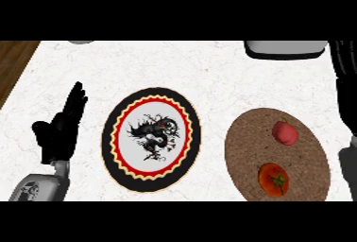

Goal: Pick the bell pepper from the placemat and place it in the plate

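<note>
Red bell pepper (pixel 285 132) near placemat (pixel 244 156) edge, plate (pixel 109 137) apart

a kitchen, by the look of it: a white marbled counter (pixel 209 71) set with an ornate plate (pixel 151 139) and a round woven placemat (pixel 244 151) holding produce on the right, wooden floor (pixel 14 61) at the far left.

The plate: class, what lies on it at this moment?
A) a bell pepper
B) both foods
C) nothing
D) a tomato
C: the plate shows only its printed pattern, while the bell pepper and the tomato both lie on the brown placemat to its right.
</note>
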You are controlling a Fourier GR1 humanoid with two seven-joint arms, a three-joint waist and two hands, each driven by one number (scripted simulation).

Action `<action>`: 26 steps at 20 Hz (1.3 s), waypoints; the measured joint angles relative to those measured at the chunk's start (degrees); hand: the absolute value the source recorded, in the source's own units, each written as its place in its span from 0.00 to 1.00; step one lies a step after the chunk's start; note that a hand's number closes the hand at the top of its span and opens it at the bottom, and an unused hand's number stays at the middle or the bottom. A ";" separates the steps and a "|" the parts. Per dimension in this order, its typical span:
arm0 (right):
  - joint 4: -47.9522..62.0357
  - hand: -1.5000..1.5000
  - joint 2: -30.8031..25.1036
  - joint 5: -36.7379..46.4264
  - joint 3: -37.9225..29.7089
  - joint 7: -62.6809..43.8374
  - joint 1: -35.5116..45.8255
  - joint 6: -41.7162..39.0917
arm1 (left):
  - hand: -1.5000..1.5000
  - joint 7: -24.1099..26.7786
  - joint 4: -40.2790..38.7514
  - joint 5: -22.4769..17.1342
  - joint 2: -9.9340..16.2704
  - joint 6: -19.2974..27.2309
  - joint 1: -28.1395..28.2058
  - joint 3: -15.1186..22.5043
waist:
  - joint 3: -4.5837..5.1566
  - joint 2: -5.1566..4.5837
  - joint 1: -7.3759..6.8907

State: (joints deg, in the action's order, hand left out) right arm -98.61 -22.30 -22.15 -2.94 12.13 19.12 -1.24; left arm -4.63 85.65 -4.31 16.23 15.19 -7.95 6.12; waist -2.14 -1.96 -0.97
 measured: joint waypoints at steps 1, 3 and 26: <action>1.74 1.00 0.19 0.72 0.21 0.59 -0.18 -0.12 | 0.50 -0.75 0.54 0.62 0.10 0.20 -0.66 0.39 | 0.44 0.38 0.06; 6.32 1.00 0.74 5.12 1.90 0.02 1.50 2.58 | 0.50 -0.53 1.73 0.72 1.20 -1.27 -1.53 0.65 | 1.13 0.76 -0.69; 39.26 0.00 15.78 63.96 13.41 -22.65 6.60 54.90 | 0.50 0.31 4.62 -4.75 6.99 -12.04 -7.66 -4.04 | 2.29 2.08 0.66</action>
State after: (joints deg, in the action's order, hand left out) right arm -59.36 -6.52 41.81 10.47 -10.52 25.71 53.66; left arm -4.32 90.27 -9.05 23.22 3.15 -15.62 2.09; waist 0.16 0.12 -0.31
